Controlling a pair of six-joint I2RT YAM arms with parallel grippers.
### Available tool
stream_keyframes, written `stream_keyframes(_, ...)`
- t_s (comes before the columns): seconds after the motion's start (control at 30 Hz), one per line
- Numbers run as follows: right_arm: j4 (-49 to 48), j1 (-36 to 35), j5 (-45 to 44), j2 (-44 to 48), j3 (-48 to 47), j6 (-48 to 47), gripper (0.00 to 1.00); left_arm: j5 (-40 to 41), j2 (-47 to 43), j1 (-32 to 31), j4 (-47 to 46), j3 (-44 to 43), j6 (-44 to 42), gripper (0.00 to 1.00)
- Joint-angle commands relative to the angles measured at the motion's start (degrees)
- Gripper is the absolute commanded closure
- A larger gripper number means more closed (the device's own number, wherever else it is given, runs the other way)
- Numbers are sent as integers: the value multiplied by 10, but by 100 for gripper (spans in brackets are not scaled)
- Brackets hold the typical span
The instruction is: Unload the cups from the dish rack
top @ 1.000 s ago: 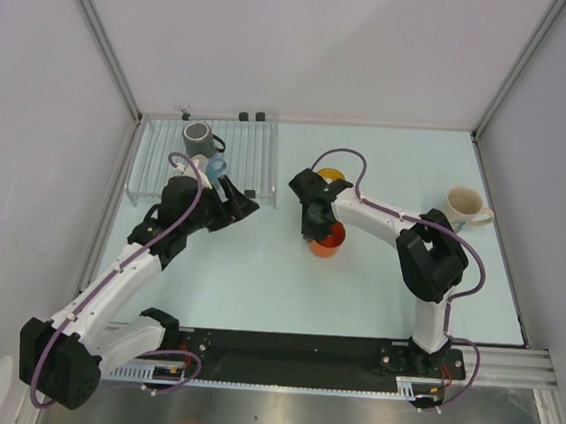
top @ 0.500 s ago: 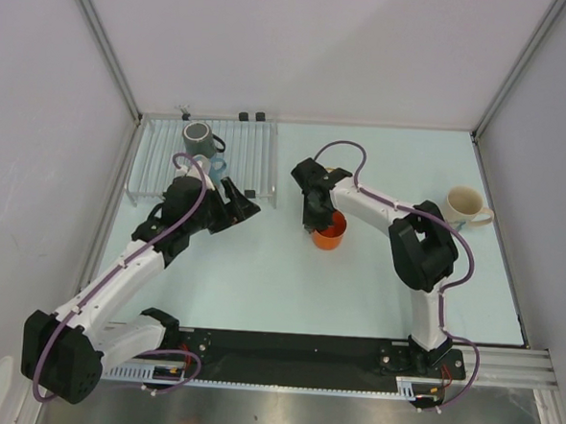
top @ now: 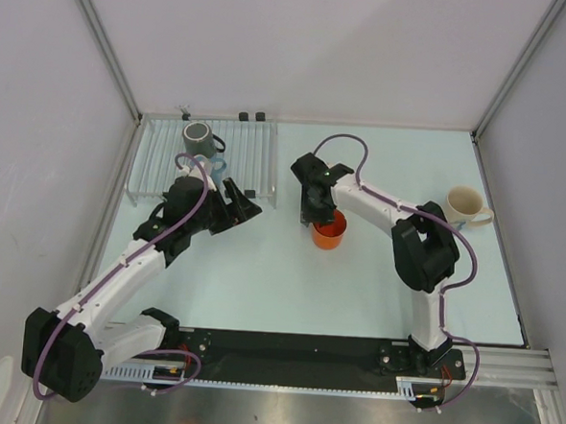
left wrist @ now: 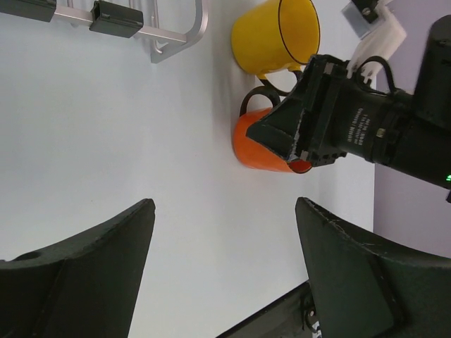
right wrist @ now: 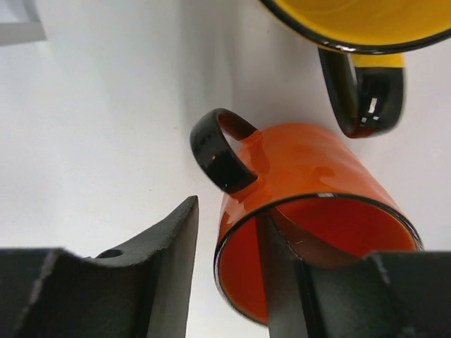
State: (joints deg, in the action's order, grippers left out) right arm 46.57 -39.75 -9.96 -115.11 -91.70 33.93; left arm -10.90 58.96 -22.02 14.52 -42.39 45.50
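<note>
The orange mug (top: 329, 234) stands upright on the table, its black handle (right wrist: 224, 149) toward the rack. My right gripper (top: 318, 212) is open astride its rim (right wrist: 229, 211): one finger inside the mug, the other outside with a small gap. The yellow mug (right wrist: 366, 17) stands just behind it, also in the left wrist view (left wrist: 276, 34). My left gripper (top: 237, 205) is open and empty (left wrist: 225, 205) by the dish rack's (top: 156, 161) front right corner. The dark grey mug (top: 198, 137) and the light blue mug (top: 216, 167) sit in the rack. The cream mug (top: 464, 206) stands far right.
The rack's metal corner with black clips (left wrist: 116, 19) lies just beyond my left fingers. White walls with metal rails close the table at the left, back and right. The black base rail (top: 294, 349) runs along the near edge.
My right gripper carried the orange mug a little away from the bases, toward the yellow mug, which it now covers from above. The left arm has barely moved.
</note>
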Motion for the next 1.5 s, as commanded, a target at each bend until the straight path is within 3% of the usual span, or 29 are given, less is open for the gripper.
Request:
stream_keyframes(0.0, 25, -5, -42, 70, -55, -4, 56, 1, -9, -6, -8, -7, -10, 14)
stream_keyframes(0.17, 53, -6, -51, 123, -107, -13, 54, 31, -8, -6, 11, -30, -30, 11)
stream_keyframes(0.3, 47, -9, -53, 182, -123, -30, 53, 132, 23, -4, 66, -120, -76, 8)
stream_keyframes(0.57, -172, -11, -21, 429, 116, -67, 46, 268, 179, 21, 141, -341, -148, 8)
stream_keyframes(0.67, -190, -11, -19, 462, 150, -82, 44, 332, 255, 38, 165, -417, -152, 8)
stream_keyframes(0.97, -242, -16, 41, 464, 200, -95, 42, 378, 497, 117, 267, -669, -131, 8)
stream_keyframes(1.17, -300, -16, 66, 454, 255, -83, 41, 404, 584, 145, 256, -719, -96, 5)
stream_keyframes(1.47, -298, -5, 75, 423, 239, -90, 41, 405, 685, 153, 273, -828, -80, 4)
